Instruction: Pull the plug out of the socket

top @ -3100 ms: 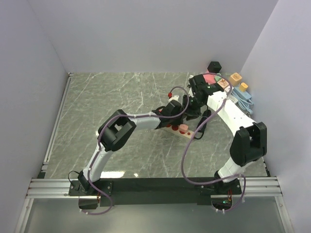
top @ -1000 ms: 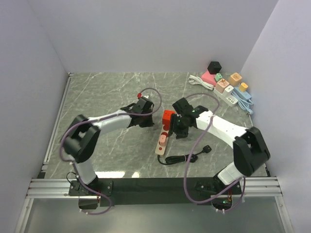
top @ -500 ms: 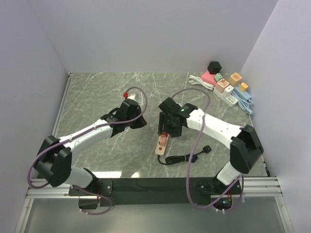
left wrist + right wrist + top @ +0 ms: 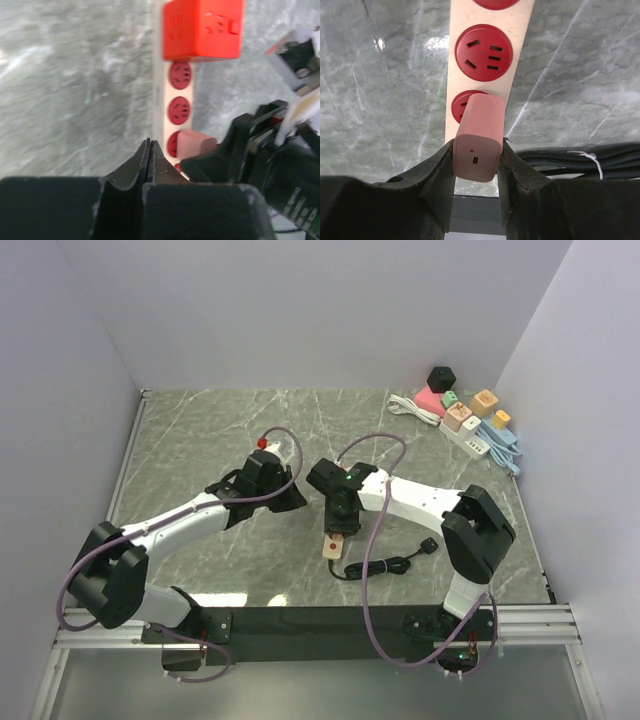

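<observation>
While the right gripper (image 4: 477, 159) clamps its black fingers on both flat sides of the plug (image 4: 479, 132), that smooth, pink, round-cornered block sits at the nearest round red socket (image 4: 461, 105) of the power strip (image 4: 456, 75). The strip is a long cream bar lying near the middle of the grey, veined marble table (image 4: 200, 440). A glossy orange-red cube (image 4: 202, 27) occupies its far end. Left of the strip, the left gripper (image 4: 150, 152) hovers with its dark tapered fingers pressed together on nothing. A black cable (image 4: 580, 157) lies just right of the plug.
</observation>
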`<state>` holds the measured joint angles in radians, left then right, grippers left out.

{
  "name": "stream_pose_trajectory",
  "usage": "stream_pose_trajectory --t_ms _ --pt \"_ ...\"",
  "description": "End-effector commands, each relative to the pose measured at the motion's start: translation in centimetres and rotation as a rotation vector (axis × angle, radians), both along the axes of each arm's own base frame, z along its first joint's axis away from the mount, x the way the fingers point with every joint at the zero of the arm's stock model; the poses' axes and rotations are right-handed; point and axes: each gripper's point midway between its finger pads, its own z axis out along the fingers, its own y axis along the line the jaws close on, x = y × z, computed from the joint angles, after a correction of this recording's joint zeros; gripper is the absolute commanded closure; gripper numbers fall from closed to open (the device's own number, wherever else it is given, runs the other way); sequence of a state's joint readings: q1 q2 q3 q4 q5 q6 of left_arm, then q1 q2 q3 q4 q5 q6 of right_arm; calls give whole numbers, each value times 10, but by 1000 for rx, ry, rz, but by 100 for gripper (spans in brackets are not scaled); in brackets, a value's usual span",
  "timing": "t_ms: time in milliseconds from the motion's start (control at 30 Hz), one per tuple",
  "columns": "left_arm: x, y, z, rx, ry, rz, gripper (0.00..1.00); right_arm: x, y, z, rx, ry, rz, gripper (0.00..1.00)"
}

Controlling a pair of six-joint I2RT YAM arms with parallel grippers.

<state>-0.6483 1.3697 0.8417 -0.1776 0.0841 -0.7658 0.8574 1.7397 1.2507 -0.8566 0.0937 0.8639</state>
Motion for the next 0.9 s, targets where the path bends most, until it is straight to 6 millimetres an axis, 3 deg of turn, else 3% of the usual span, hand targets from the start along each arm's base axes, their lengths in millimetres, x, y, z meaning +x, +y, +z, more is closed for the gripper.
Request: stream_pose_trajectory --t_ms 0,200,300,333,400,433,567,667,800,867 --pt "8 -27 16 -99 -66 -107 99 10 -6 9 -15 -75 55 100" --pt "4 -72 20 -223 -59 -240 99 5 2 17 77 -98 250 100" --pt "-5 -95 -7 -241 3 -301 99 6 1 11 105 -94 266 100" --pt "-7 -102 -6 -275 1 -322 99 6 0 9 107 -92 272 100" --pt "-15 -105 -26 -285 47 -326 99 6 2 8 134 -80 271 100" --pt "-15 -108 -25 -311 34 -338 99 7 1 8 140 -83 266 100" --pt "-26 -105 -55 -293 91 -340 99 16 -2 16 178 -113 226 100" --pt "-31 -95 -92 -219 163 -325 99 23 -1 36 217 -155 204 100" --pt "-43 -74 -147 -90 255 -289 99 36 2 81 253 -250 166 100" --pt "-46 -67 -162 -53 277 -284 99 37 -6 88 219 -249 144 100"
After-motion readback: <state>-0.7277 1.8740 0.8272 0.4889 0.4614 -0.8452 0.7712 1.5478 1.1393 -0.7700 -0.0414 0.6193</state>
